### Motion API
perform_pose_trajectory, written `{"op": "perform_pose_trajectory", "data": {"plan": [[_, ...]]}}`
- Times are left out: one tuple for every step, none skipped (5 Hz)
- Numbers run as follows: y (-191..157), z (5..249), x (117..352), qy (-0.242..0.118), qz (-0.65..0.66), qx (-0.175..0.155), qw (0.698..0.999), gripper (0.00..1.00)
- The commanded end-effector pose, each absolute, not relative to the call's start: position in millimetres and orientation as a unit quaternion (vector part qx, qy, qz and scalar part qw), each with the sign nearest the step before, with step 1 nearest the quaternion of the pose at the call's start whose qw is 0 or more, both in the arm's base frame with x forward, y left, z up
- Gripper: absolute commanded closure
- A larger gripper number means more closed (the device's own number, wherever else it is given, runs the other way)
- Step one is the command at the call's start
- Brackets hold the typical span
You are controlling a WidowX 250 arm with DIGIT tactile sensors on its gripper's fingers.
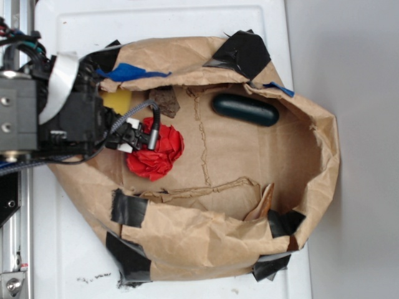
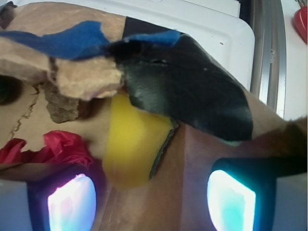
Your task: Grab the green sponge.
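The green sponge (image 2: 132, 144) shows its yellow foam face with a thin dark green layer along its right edge. It lies inside the brown paper bag (image 1: 237, 156), its top tucked under a black tape flap (image 2: 192, 91). In the exterior view the green sponge (image 1: 116, 99) peeks out at the bag's upper left, beside the arm. My gripper (image 2: 151, 202) is open, its two glowing pads (image 2: 72, 199) wide apart, and the sponge sits just beyond them with nothing between. From outside, the gripper (image 1: 140, 134) hovers over the bag's left side.
A red wad of cloth (image 1: 156, 152) lies right by the gripper. A dark green glossy capsule (image 1: 245, 109) rests at the bag's upper middle. A brown scrap (image 1: 165, 101) sits near the sponge. The bag's crumpled walls and tape patches rise all around on a white surface (image 1: 156, 18).
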State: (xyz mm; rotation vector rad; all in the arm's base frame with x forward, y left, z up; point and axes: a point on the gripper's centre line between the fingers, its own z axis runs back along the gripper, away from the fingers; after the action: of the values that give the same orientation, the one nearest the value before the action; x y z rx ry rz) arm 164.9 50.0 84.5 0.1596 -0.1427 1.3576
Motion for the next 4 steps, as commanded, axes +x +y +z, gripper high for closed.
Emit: {"op": "perform_pose_trajectory", "data": {"plan": [[50.8, 87.4, 164.7, -0.078, 0.635, 0.080, 0.764, 0.00], [52.4, 84.0, 171.6, -0.077, 0.641, 0.088, 0.759, 0.00], [51.7, 79.0, 188.4, -0.070, 0.642, 0.099, 0.757, 0.00], [48.4, 82.5, 215.7, -0.066, 0.645, 0.107, 0.754, 0.00]]}}
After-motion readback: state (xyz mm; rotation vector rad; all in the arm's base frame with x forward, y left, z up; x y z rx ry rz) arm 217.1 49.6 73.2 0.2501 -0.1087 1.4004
